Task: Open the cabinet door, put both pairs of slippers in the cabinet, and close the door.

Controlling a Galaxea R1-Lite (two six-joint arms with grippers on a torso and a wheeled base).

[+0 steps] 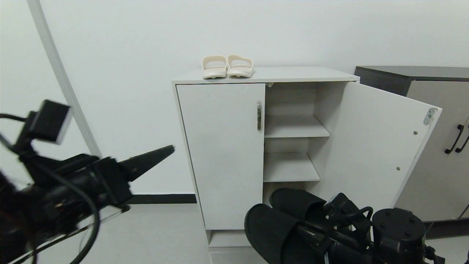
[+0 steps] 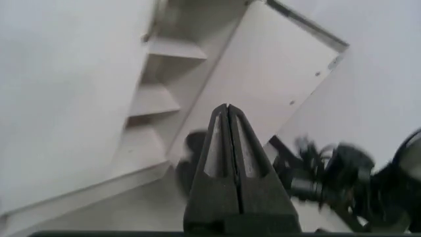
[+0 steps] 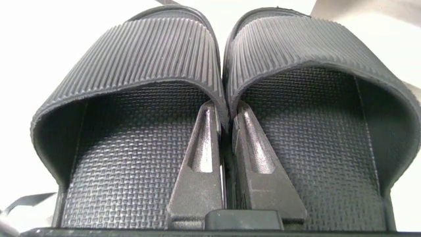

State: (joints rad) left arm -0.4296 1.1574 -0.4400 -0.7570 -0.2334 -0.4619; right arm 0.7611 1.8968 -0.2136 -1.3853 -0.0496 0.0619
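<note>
1. Right gripper [image 3: 225, 113]: its two dark fingers [image 3: 200, 164] stand almost together. They pinch the touching inner side walls of a pair of black ribbed rubber slippers [image 3: 151, 79], with one finger inside each slipper, under the strap.
2. The black pair is held side by side, strap openings facing back toward the robot. It hangs low in front of the open right half of a white two-door cabinet [image 1: 300, 74], at the height of the lowest compartment. Whether the toes have crossed the cabinet's front edge cannot be told.
3. Left gripper [image 2: 227, 110]: its fingers are pressed flat against each other with nothing between them. It sits in the air to the left of the cabinet, well apart from it, with the tips pointing toward the cabinet's side.
4. Cabinet: the right door [image 1: 370, 146] is swung wide open, showing two white shelves [image 1: 293, 128] one above the other, with a bottom space beneath. The left door [image 1: 223, 154] is shut flush, with an upright metal bar handle [image 1: 259, 115] at its inner edge.
5. A pair of cream slide slippers [image 1: 227, 66] sits on the cabinet top at the left, near the front edge. The two touch side by side.
6. A grey cabinet with a dark top and black handles [image 1: 436, 146] stands just beside the white one, behind the open door.
7. The floor is pale grey [image 1: 161, 231], with a dark skirting strip along the wall.
</note>
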